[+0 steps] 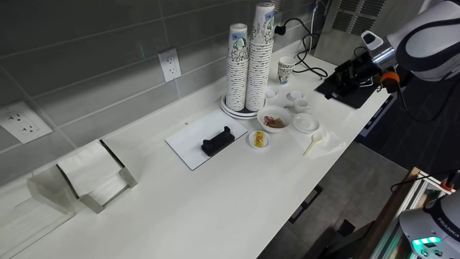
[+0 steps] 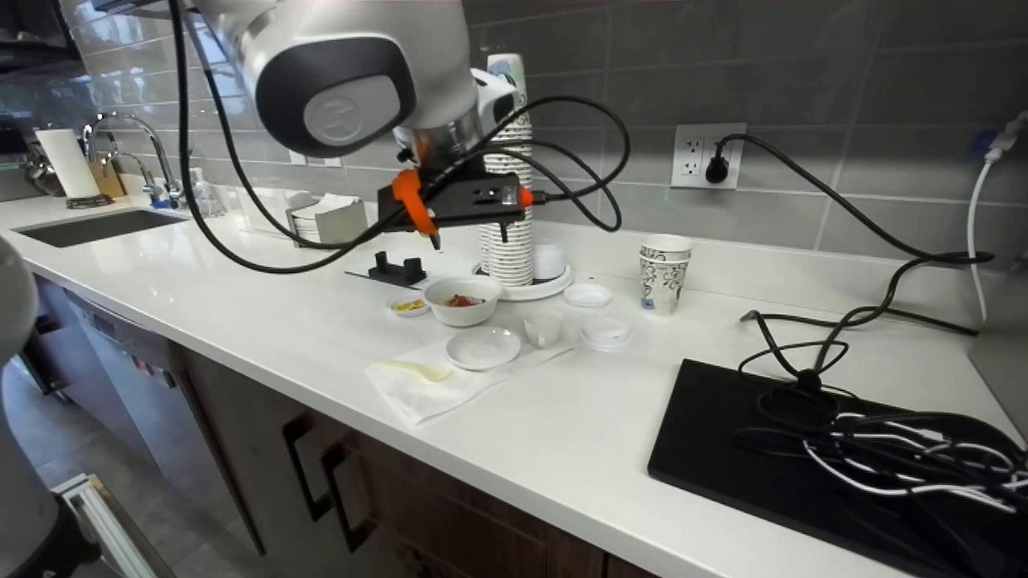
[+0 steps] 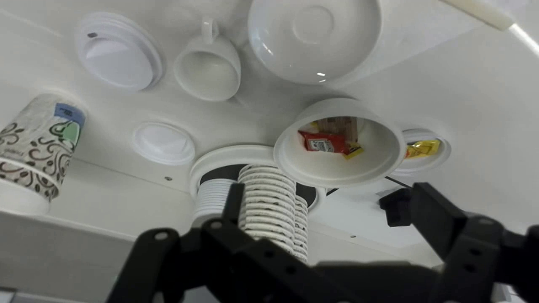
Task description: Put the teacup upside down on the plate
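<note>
The teacup (image 1: 301, 105) is a small white cup with a handle, standing upright on the counter. It also shows in an exterior view (image 2: 544, 329) and in the wrist view (image 3: 208, 75), where its open mouth is visible. The plate (image 1: 306, 123) is a white saucer lying flat beside the cup, not touching it as seen in the wrist view (image 3: 313, 38); it also shows in an exterior view (image 2: 483, 349). Nothing sits on the plate. My gripper (image 3: 330, 202) is open and empty, held above the counter in both exterior views (image 1: 332, 95) (image 2: 471, 234).
A white bowl (image 3: 337, 164) with sauce packets stands close to the plate. Tall stacked paper cups (image 1: 248, 72) rise behind it. Loose lids (image 3: 120, 54), patterned cups (image 2: 664, 273), a spoon on a napkin (image 1: 313, 142) and a black board with cables (image 2: 803, 457) are around.
</note>
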`<state>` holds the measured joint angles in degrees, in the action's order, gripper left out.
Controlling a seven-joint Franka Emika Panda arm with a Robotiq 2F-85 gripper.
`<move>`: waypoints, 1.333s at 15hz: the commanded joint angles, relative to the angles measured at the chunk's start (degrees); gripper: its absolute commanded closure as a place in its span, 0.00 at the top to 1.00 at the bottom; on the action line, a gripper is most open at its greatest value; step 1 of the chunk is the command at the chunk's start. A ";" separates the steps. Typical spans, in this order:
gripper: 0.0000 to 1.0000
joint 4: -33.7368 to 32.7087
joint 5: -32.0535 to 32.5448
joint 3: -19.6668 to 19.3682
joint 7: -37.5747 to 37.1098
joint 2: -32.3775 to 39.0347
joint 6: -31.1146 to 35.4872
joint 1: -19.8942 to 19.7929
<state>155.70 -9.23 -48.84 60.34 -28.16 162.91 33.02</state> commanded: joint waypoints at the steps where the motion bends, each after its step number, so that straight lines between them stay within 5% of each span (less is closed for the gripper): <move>1: 1.00 -0.41 -3.00 -2.44 4.36 -0.91 -1.93 0.45; 3: 1.00 -0.69 -3.58 -5.69 6.85 -2.81 -3.46 1.38; 7: 1.00 -0.68 -3.60 -5.63 6.85 -3.50 -3.85 2.02; 11: 1.00 -0.31 -4.92 -10.80 9.70 -0.86 5.91 8.37; 19: 1.00 -0.73 -2.66 -39.62 14.69 -6.86 22.11 34.10; 20: 1.00 -1.01 3.93 -44.03 10.95 -8.15 22.82 36.48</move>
<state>155.66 -12.28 -83.05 72.06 -30.96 182.98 62.44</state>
